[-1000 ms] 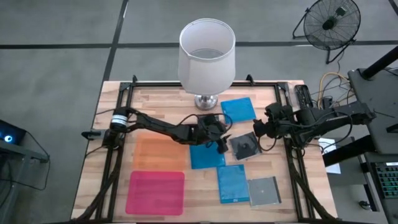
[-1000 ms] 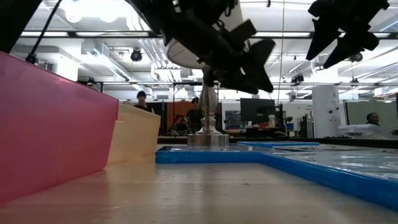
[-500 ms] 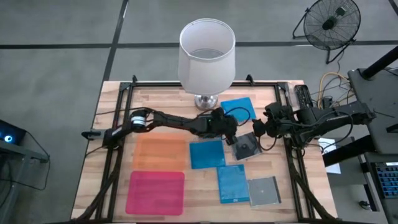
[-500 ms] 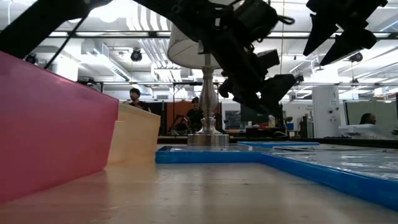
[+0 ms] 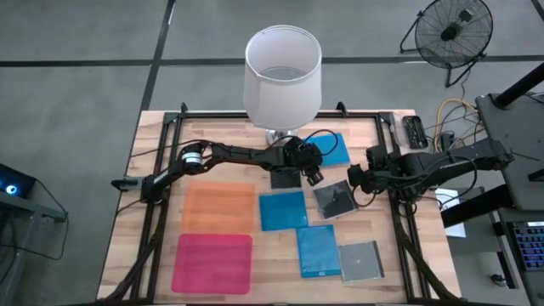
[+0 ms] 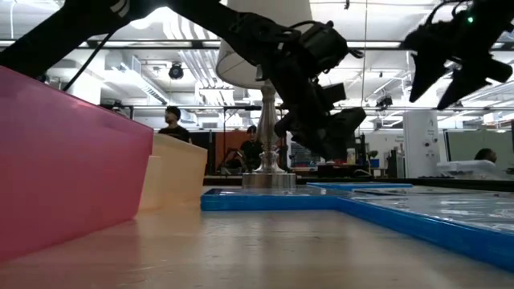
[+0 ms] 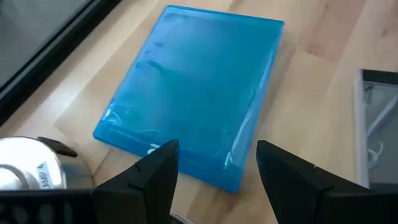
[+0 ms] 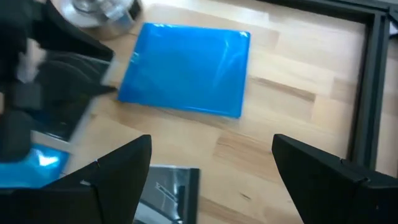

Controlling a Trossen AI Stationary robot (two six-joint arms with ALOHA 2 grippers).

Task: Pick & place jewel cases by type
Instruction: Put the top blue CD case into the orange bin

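Jewel cases, thin square plastic, six visible on the wooden table (image 5: 229, 136). Blue, opaque, glossy, three flat on the boards: one at the back (image 5: 331, 149) just right of the lamp base (image 5: 280, 140), its near corner hidden under the left gripper; one at the middle (image 5: 282, 210); one nearer the front (image 5: 317, 250), just right of and in front of the middle one. In the left wrist view the back blue case (image 7: 193, 93) shows bright, with rounded edges and light glare on its lid, lying flat on pale planks. Dark grey: one (image 5: 335, 201) lies tilted between the back and middle blue cases, near the right gripper; another dark case (image 5: 286, 178) lies just under the left arm's wrist, beside the lamp base. Clear-silvery: one (image 5: 361, 260) at the front right, touching or just beside the front blue case. Left gripper (image 5: 316, 170) hovers over the near edge of the back blue case, jaws apart with nothing between them. Right gripper (image 5: 353, 177) hangs near the tilted grey case, jaws wide apart, holding nothing. Orange bin (image 5: 219, 208) and pink bin stand at the left, orange behind pink. White lampshade (image 5: 282, 75) stands over the back edge.
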